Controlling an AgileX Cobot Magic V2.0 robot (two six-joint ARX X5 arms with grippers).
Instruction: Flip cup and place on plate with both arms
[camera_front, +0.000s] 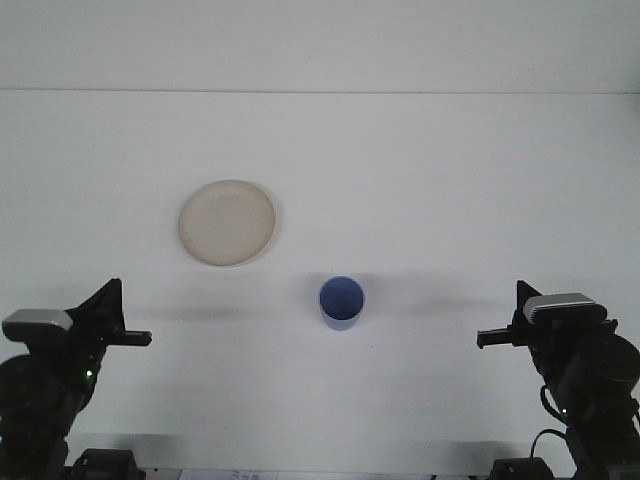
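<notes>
**Cup stands mouth-up between my two arms, untouched**

Cup (342, 301) first: small, blue, and I look straight down into its open mouth, so it stands upright on the white table (420, 180), a little forward of my centre. The plate (228, 222), pale cream and round, lies well apart from it, farther out and toward my left side. Nothing touches either one.

My left gripper (125, 330) is held well above the table at the near left edge, my right gripper (492, 338) about as high at the near right, both pointing inward toward the middle, both well clear of the cup. Neither has hold of anything. As for how wide my jaws stand, I cannot tell: from this view each pair shows only as a thin dark profile, and any gap is hidden.

My reading of the cup is that it is light and stiff, probably plastic, with a smooth wall. Something that light will likely skid or tip if I bump it with one finger before the other lands, so I would want both pads meeting the wall together. I judge the best hold to be across the wall, somewhere around mid-height, gripping from the side, not pinching the rim, which could flex and slip. A side hold also leaves the other end free for my second arm to take during the turn. Pressure should be modest; a thin wall may squeeze out of round.
</notes>
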